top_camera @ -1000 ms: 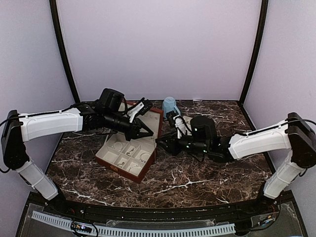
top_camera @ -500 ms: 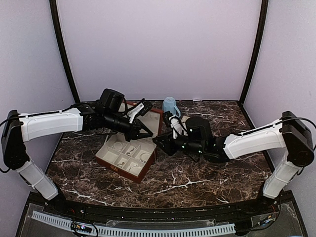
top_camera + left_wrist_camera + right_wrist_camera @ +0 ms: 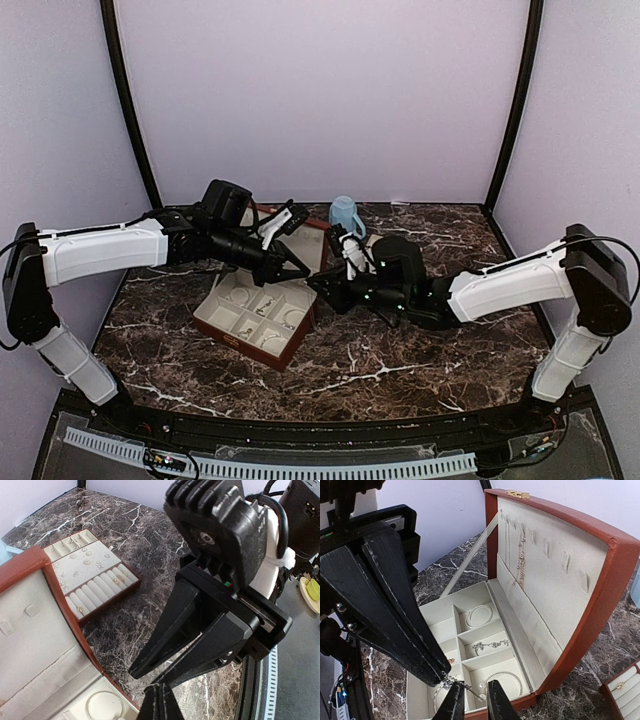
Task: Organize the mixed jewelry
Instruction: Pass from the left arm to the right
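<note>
Step in hand, by my read: a pass or straighten-out of one thin silver chain [image 3: 466, 686] betw. the two arms, over the right side of the open reddish-brown box w/ cream lining [image 3: 580, 630].

L jaws are pressed together, tips pinching one end of the chain. From there it runs slack across to R jaws. These stand a little apart w/ the chain lying in the gap, not clamped on it as far as the R wrist view shows. Probable reason for two holds: a limp chain bunches if let go from one end, so a 2nd grip lets it be laid out straight.

The chain is off the lining, hanging well above the compartments, near the box's right side.

The box sits on the dark marbled bench [image 3: 400, 365], lid propped upright, so the arms can reach in from opposite sides.

- **In the compartments:** a silver bracelet hoop [image 3: 479, 616] towards the back, a short chain [image 3: 490, 644] in the middle, and another hoop-like piece [image 3: 502, 680] at the front.
- **On the lid:** a long necklace [image 3: 521, 555] hangs from the lid hooks, presumably so it won't tangle.
- **Beside the box, apart from it:** a cream slotted tray [image 3: 95, 591] w/ small studs [image 3: 75, 572] in rows. Seemingly small bits go there and larger ones in the box.
- **At the back:** a pale blue mug [image 3: 345, 212], not involved.

Risk: if R jaws shut off-centre, the chain may slip out or snag on a divider.
</note>
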Motion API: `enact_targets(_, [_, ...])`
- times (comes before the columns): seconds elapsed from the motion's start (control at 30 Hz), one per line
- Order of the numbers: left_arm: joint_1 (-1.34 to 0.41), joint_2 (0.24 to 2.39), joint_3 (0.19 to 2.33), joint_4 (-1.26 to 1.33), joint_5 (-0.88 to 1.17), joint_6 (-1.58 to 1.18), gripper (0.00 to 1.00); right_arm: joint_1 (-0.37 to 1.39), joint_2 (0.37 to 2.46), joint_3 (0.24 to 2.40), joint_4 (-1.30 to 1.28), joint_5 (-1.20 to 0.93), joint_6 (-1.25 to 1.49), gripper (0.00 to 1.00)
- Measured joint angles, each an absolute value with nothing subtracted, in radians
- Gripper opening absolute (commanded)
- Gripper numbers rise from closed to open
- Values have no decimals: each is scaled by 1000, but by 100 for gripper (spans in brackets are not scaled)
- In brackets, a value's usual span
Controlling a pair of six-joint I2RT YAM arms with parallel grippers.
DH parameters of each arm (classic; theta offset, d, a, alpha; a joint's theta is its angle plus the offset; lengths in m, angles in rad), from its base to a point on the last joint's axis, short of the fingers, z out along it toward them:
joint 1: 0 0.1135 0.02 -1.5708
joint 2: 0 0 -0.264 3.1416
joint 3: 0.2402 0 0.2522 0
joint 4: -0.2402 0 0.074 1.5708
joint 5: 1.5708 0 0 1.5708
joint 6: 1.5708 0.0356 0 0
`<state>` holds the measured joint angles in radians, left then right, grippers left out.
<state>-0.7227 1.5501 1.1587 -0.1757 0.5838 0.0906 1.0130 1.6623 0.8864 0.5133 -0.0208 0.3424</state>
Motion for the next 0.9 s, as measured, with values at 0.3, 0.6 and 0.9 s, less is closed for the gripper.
enact_targets(0.3, [-723,1550,1159,-176,586,90,0,1020,1689,890,538,19,341,13])
enact_targets(0.6, [-723,1550,1159,-176,585,90,0,1023,1719,902,554,55,342,12])
enact_targets(0.9, [-723,1549,1159,-176,584,90,0,1023,1777,905,576,82,353,10])
